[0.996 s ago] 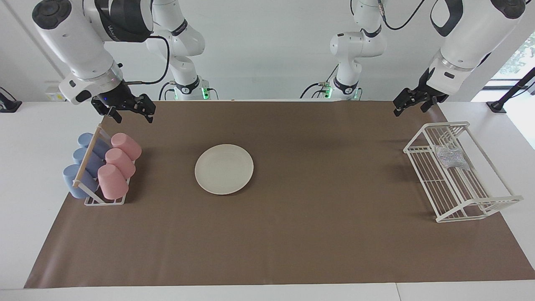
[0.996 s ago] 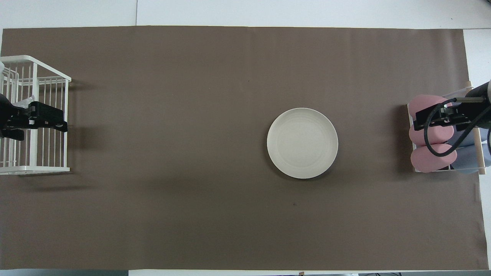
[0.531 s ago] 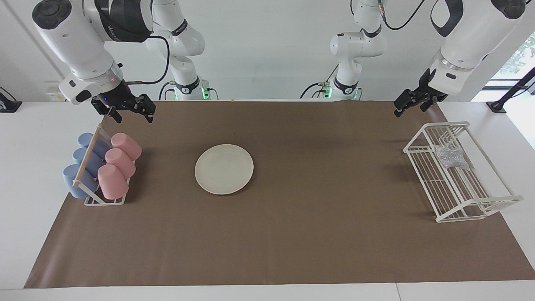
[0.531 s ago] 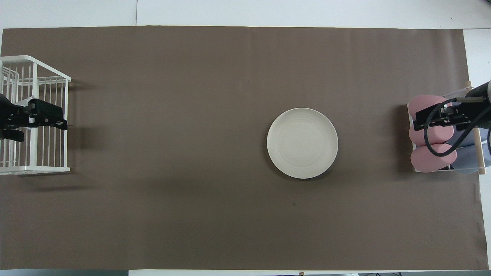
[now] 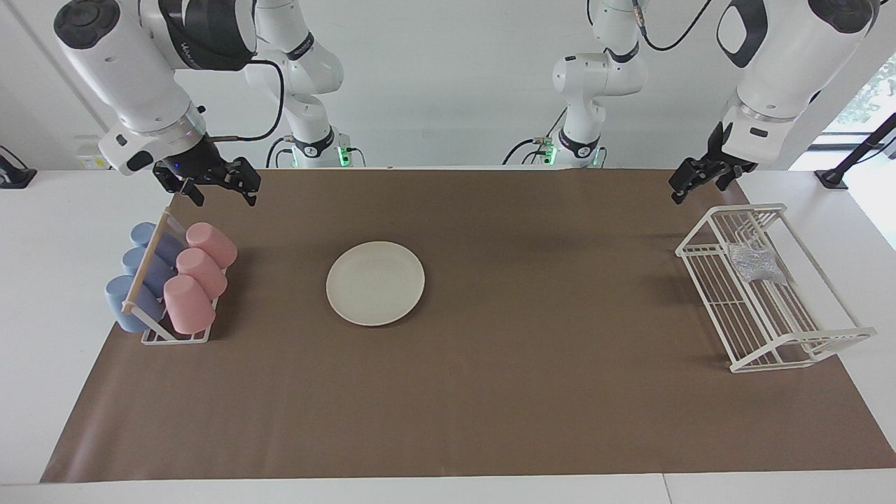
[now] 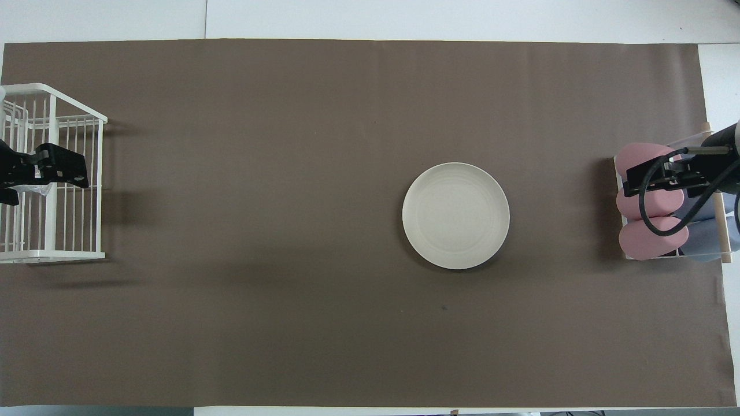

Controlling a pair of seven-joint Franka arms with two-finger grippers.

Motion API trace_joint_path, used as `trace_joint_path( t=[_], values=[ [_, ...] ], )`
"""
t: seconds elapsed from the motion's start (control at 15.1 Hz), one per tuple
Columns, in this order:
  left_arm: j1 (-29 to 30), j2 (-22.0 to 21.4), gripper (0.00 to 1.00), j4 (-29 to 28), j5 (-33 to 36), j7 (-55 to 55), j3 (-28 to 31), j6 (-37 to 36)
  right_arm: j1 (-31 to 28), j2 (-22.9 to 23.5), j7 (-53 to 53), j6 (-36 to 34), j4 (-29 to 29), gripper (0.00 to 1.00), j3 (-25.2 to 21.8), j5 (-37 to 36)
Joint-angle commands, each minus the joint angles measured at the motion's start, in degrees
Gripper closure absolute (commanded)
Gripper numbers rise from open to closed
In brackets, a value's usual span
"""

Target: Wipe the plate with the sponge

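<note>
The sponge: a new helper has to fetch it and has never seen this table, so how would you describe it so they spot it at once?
Go to the white wire rack at the left arm's end of the brown mat. The sponge lies in the rack's end nearer the robots. It is a small, crinkly, silvery-grey pad, the only thing in the rack.

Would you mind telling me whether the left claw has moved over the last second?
Yes. The left claw has shifted toward the left arm's end, ending over the rack; the sponge lies untouched.

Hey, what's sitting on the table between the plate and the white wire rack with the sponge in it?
Nothing: between the plate and rack the facing view shows only bare brown mat.
</note>
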Motion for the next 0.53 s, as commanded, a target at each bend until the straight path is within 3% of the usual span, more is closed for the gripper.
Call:
trace_joint_path(
  t=[0.0, 0.2, 0.46],
  values=[
    [-1.89, 5.90, 0.00, -0.52, 10.30, -1.69, 0.27, 3.24, -0.78, 0.27, -0.75, -0.69, 0.53, 0.00, 0.30, 0.38],
    [-1.98, 10.92, 0.00, -0.96, 17.25, -4.32, 0.36, 6.76, -0.52, 0.27, -0.75, -0.69, 0.53, 0.00, 0.30, 0.38],
    [-2.24, 13.04, 0.00, -5.17, 26.84, -4.68, 0.27, 8.35, -0.52, -0.26, -0.32, -1.93, -0.35, 0.00, 0.39, 1.08]
  ],
)
